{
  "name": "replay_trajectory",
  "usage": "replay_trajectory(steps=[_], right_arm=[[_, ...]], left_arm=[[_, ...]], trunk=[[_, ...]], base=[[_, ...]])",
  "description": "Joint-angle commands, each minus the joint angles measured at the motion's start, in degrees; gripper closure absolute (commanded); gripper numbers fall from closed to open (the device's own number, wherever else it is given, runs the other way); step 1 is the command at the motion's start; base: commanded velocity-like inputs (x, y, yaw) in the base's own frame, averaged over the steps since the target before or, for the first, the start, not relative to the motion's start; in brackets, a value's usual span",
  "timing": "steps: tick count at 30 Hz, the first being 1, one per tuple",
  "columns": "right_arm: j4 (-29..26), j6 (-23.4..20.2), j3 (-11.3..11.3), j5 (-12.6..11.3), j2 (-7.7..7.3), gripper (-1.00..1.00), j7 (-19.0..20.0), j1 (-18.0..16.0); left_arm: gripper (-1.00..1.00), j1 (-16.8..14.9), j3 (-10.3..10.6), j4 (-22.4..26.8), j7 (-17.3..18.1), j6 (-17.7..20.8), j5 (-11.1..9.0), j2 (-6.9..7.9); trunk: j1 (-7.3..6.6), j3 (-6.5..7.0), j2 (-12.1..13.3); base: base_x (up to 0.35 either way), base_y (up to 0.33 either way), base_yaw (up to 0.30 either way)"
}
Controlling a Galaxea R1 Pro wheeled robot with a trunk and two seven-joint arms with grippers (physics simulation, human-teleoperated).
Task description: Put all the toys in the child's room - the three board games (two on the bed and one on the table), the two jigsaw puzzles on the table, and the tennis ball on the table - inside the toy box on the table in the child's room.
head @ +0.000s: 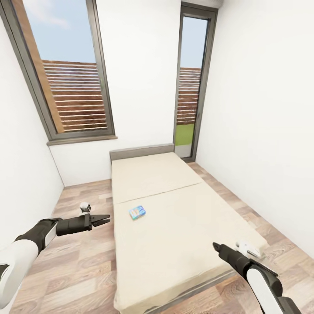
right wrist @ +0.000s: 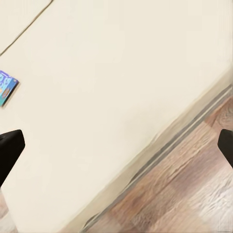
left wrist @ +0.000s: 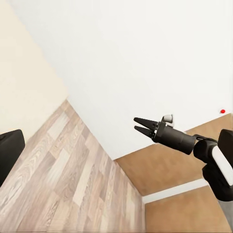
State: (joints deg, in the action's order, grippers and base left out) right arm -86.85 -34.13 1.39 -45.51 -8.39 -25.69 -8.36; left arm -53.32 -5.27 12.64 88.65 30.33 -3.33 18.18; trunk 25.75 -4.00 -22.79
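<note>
Left arm reaches out over the wood-plank floor (head: 78, 261) beside the bed's left edge. Left gripper (head: 106, 219) is level, fingers pointing toward the mattress, tips wide apart. It holds nothing. A small white-and-grey block sits on the arm just behind the gripper.

Large window (head: 72, 74) in the far wall above the left arm, wooden slat fence beyond it.

Bed (head: 174, 226): cream two-part mattress, dark grey frame, headboard against the far wall. One small teal-blue board game (head: 137, 212) lies flat on the near mattress section, close to the seam between the two sections and toward the bed's left edge, slightly skewed. It also shows in the right wrist view (right wrist: 7, 87), lying on the cream surface well apart from the gripper.

Narrow tall window (head: 192, 87) right of the headboard, grass and fence outside.

Right gripper (head: 216, 247) hangs over the bed's near right corner, empty. Right wrist view shows its two dark fingertips (right wrist: 10, 150) at opposite sides of the picture, wide apart. Left wrist view sees it from across (left wrist: 141, 124), both fingers spread in a shallow V, white wall behind.
</note>
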Motion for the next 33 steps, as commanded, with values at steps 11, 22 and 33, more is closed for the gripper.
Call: replay_trajectory(steps=[11,22,33], right_arm=[[-0.1,-0.1,0.1,-0.5,-0.04,-1.0,-0.6,-0.1],[-0.1,-0.1,0.1,-0.5,-0.04,-1.0,-0.6,-0.1],[-0.1,-0.1,0.1,-0.5,-0.04,-1.0,-0.6,-0.1]], left_arm=[[-1.0,0.0,-0.1,0.0,0.2,0.6,0.1,0.02],[-1.0,0.0,-0.1,0.0,0.2,0.6,0.1,0.02],[-1.0,0.0,-0.1,0.0,0.2,0.6,0.1,0.02]], trunk=[[0.04,-0.13,-0.1],[0.04,-0.13,-0.1],[0.04,-0.13,-0.1]], base=[[0.03,0.229,-0.277],[0.031,0.157,-0.279],[0.002,0.132,-0.264]])
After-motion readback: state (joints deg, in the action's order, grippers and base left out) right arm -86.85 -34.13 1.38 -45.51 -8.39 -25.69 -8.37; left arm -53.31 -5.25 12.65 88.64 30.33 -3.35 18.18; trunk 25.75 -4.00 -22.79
